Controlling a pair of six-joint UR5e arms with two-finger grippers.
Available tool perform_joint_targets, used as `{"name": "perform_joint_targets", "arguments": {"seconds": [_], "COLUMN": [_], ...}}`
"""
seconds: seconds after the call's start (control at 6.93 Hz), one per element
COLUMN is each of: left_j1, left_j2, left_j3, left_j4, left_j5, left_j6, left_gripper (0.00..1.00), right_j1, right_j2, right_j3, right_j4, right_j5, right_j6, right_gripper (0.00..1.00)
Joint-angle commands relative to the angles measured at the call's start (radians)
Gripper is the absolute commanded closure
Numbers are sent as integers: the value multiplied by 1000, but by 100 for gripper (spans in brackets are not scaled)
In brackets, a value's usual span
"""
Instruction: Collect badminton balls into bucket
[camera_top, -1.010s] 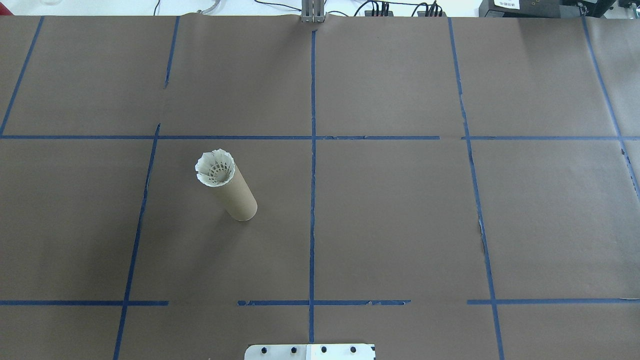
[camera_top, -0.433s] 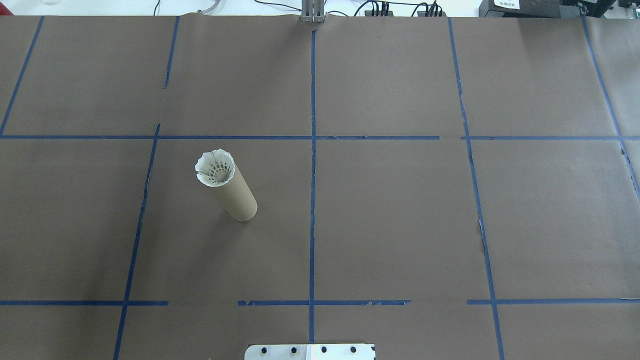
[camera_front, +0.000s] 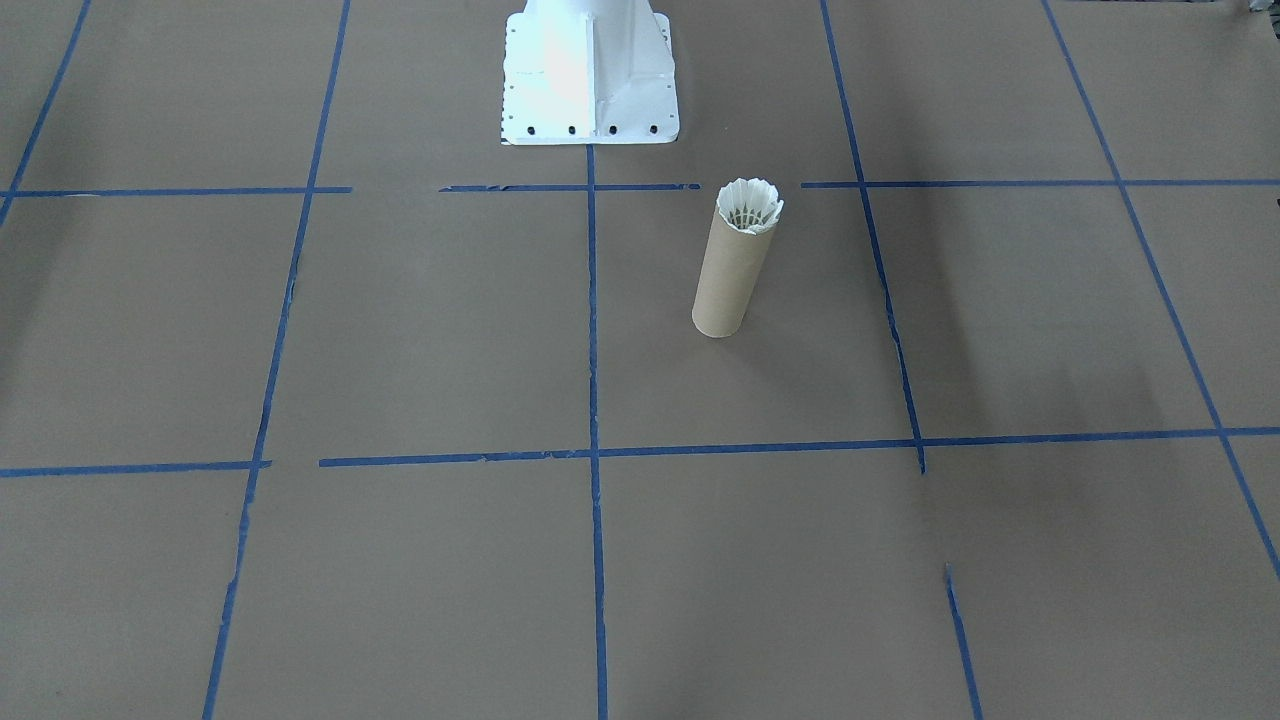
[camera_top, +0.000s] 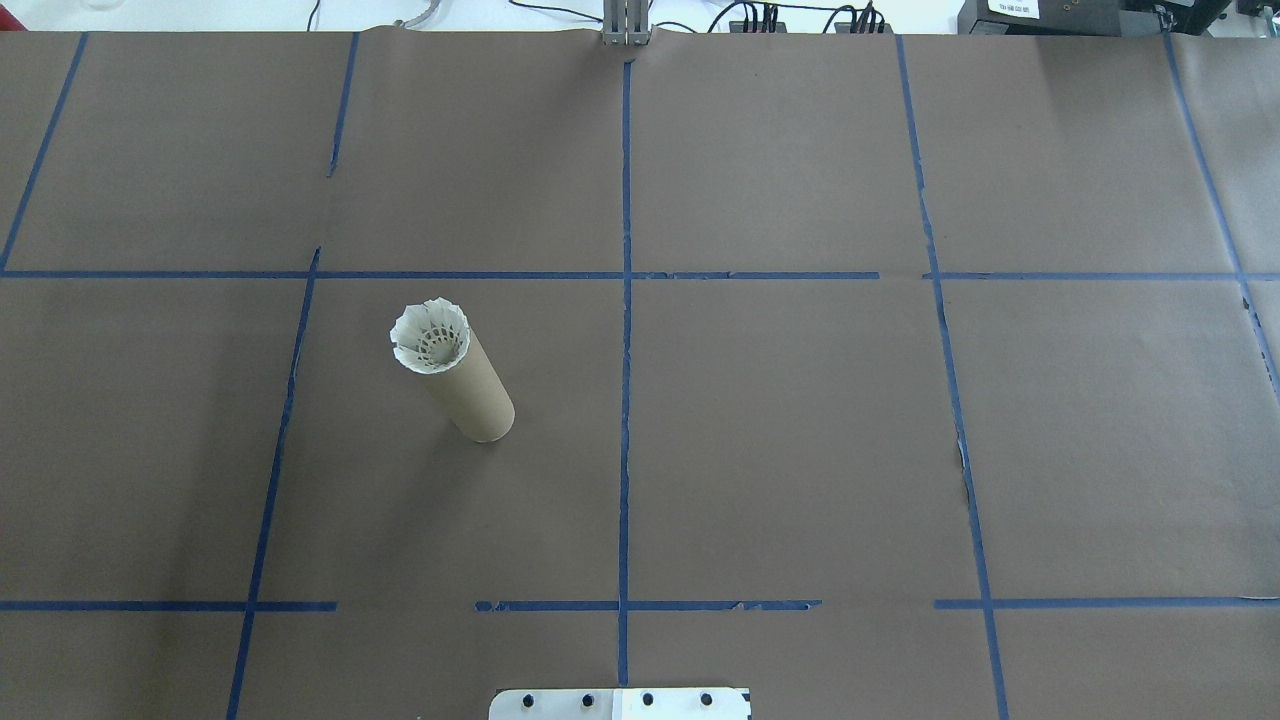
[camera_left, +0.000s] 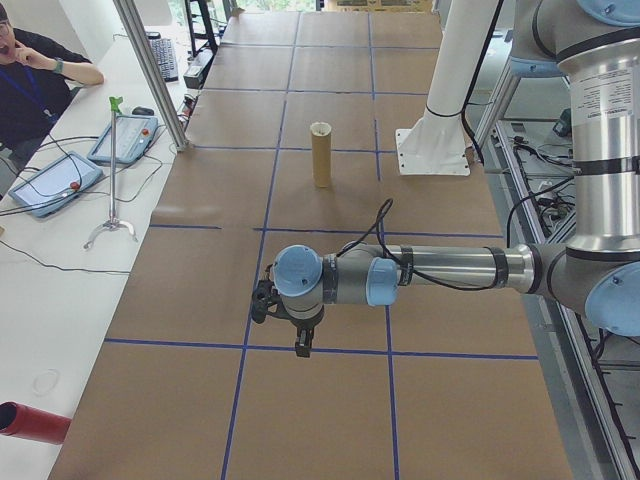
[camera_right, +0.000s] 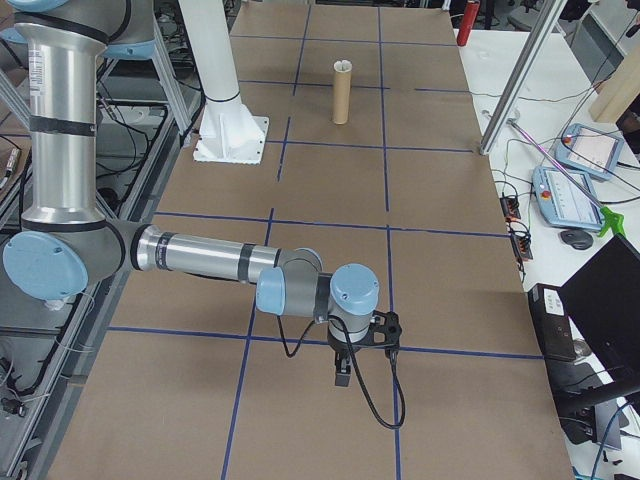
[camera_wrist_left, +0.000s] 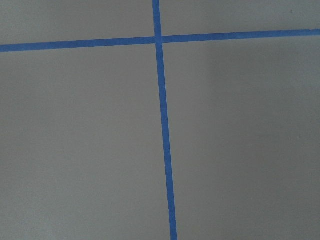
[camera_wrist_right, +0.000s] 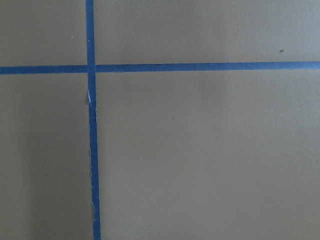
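Jaw states unreadable, shuttlecock (camera_top: 431, 336) atop upright bucket (camera_top: 472, 393)

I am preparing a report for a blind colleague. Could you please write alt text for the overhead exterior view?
A tan cardboard tube stands upright on a brown table marked with blue tape lines, left of centre. A white shuttlecock sits in its open top. No robot arm appears.
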Motion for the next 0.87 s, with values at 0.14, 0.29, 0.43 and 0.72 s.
{"name": "perform_joint_targets", "arguments": {"seconds": [0.14, 0.29, 0.43, 0.72], "left_j1": [-47, -52, -54, -56], "left_j2": [14, 22, 21, 15], "left_j3": [-13, -12, -18, -27], "left_j4": [3, 3, 3, 3], "left_j5": [12, 67, 81, 82], "left_j6": [-1, -1, 0, 0], "left_gripper": [0, 0, 0, 0], "right_j1": [0, 0, 0, 0], "right_j2": [0, 0, 0, -2], "right_j3": [0, 0, 0, 0], "right_j4": [0, 0, 0, 0], "right_j5": [-1, -1, -1, -1], "right_j6": [0, 0, 0, 0], "right_gripper": [0, 0, 0, 0]}}
